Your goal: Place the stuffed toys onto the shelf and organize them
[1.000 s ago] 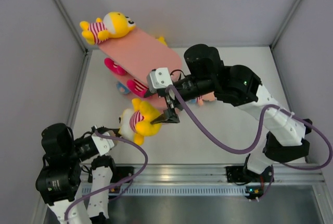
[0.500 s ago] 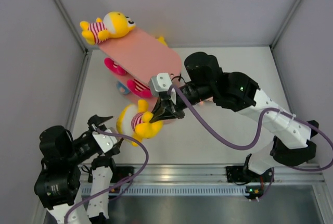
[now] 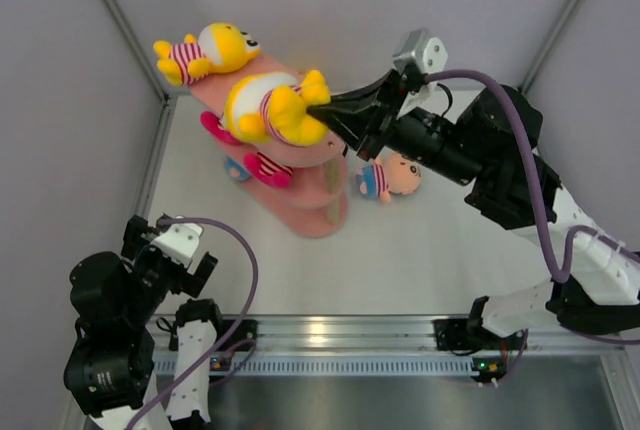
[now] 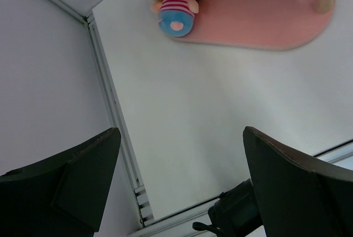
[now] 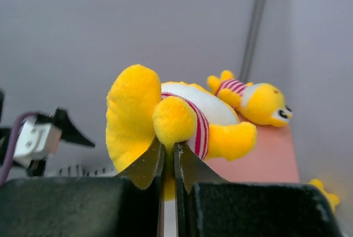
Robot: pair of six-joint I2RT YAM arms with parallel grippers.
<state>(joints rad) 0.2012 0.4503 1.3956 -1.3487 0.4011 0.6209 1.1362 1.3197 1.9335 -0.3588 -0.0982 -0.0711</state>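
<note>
My right gripper (image 3: 318,110) is shut on a limb of a yellow stuffed toy (image 3: 268,110) and holds it above the top board of the pink shelf (image 3: 322,153). The right wrist view shows the jaws (image 5: 169,146) pinching that toy (image 5: 132,110). A second yellow toy (image 3: 210,50) lies on the board's far end. Two pink toys (image 3: 265,165) sit on the middle tier. A blue-shirted toy (image 4: 176,16) lies on the bottom board. Another blue-shirted toy (image 3: 388,178) lies on the table right of the shelf. My left gripper (image 3: 165,240) is open and holds nothing.
White walls with metal frame rails (image 3: 150,165) close in the table on the left, back and right. A bit of yellow plush (image 5: 322,193) peeks out beyond the shelf's top board. The left arm's base (image 4: 242,215) sits at the near edge.
The left gripper opened, let go of the yellow toy and drew back to the near left. The right gripper shut on the toy and carried it up over the shelf's top board.
</note>
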